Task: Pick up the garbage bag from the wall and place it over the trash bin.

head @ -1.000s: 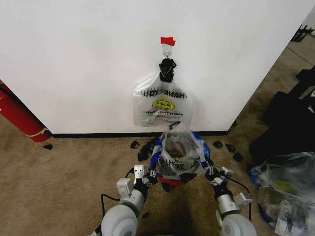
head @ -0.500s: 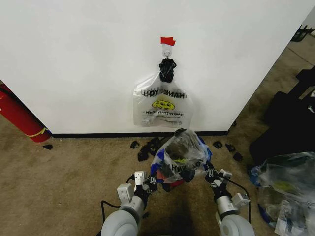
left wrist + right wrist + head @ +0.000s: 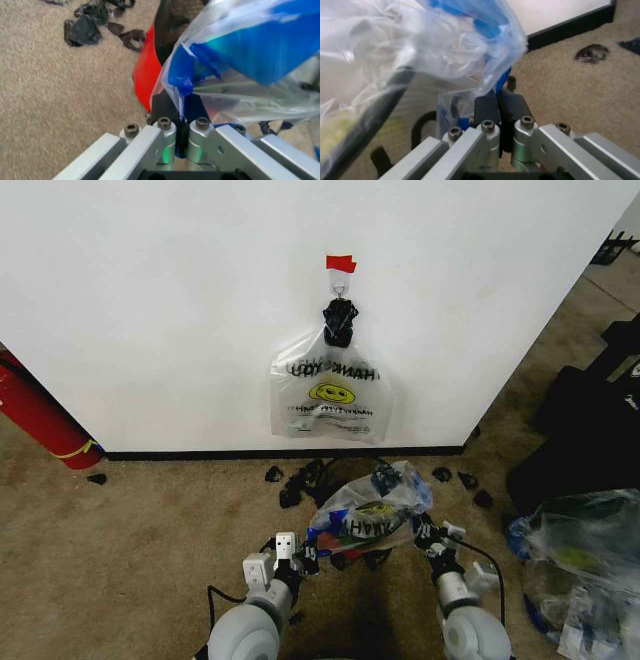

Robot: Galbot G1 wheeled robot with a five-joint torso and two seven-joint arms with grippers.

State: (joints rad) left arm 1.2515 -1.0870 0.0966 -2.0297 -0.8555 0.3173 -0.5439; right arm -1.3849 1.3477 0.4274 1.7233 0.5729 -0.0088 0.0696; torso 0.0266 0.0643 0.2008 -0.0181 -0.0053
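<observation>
Left gripper [image 3: 181, 123] and right gripper [image 3: 496, 112] each clench an edge of the thin see-through blue-patched garbage bag [image 3: 372, 515], stretched low over the small black mesh trash bin [image 3: 172, 22] with red base. Step: fitting; next, probably let go of the bag's edges. Behind, plain white wall [image 3: 150, 300].

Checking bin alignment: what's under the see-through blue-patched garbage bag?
Under the garbage bag, the black mesh trash bin with red base shows partly; its opening is only partly covered.
</observation>
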